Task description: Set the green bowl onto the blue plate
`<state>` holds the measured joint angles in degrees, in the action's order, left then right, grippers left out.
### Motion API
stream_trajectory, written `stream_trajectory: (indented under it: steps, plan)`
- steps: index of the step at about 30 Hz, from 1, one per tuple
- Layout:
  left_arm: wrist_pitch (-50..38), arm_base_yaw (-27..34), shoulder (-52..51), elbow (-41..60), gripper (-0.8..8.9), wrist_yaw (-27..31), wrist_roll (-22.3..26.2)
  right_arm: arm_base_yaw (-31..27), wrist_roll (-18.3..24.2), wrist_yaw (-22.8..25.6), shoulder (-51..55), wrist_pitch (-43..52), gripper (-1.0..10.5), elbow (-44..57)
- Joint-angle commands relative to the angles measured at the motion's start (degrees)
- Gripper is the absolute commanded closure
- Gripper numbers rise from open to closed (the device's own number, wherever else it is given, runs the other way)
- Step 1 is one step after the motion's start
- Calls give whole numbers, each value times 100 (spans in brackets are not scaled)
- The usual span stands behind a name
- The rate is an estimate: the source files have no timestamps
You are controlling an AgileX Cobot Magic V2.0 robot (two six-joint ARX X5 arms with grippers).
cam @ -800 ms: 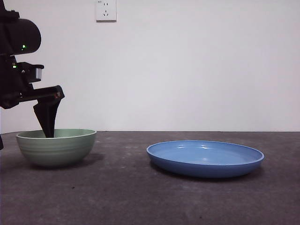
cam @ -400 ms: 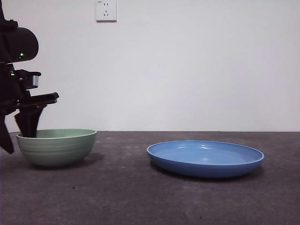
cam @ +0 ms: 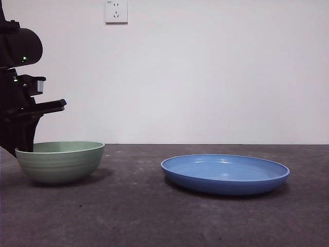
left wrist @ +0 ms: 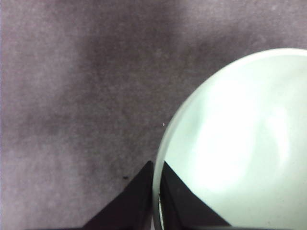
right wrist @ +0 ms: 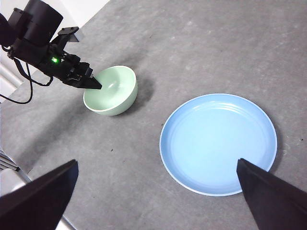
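Observation:
The pale green bowl (cam: 60,163) stands upright on the dark table at the left, also seen in the right wrist view (right wrist: 111,91). My left gripper (cam: 23,146) is at the bowl's left rim. In the left wrist view the left gripper (left wrist: 156,177) is shut on the rim of the green bowl (left wrist: 240,143), one jaw inside and one outside. The blue plate (cam: 225,175) lies flat to the right of the bowl, apart from it and with nothing on it. My right gripper (right wrist: 156,163) hangs high above the table, open and holding nothing, looking down on the blue plate (right wrist: 218,143).
A white wall with a socket (cam: 116,10) stands behind the table. A black cable (right wrist: 19,91) hangs by the left arm near the table's edge. Bare dark tabletop (cam: 133,206) lies between bowl and plate.
The left gripper moved from inside the bowl to its left rim and closed on it. The bowl shifted slightly to the left. The plate stayed put.

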<state>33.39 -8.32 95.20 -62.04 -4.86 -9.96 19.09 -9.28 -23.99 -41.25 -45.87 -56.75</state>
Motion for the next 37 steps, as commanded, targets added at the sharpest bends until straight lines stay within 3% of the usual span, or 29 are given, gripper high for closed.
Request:
stream_trajectory:
  steps: [1,13,26,37]
  plan:
    - [382,-98,85,-385,807,46,-17,28,-17,0,-24,44,330,-101]
    - [1794,-1062,452,-2603,807,31,-315,28,-15,0,-26,37,330,-101]
    - [2177,-2564,2070,-4607,807,31,-459,28,-15,0,-26,37,331,-101]
    - [2660,-3102,3195,-5567,807,28,-468,28,-13,2,-26,-48,331,-101]
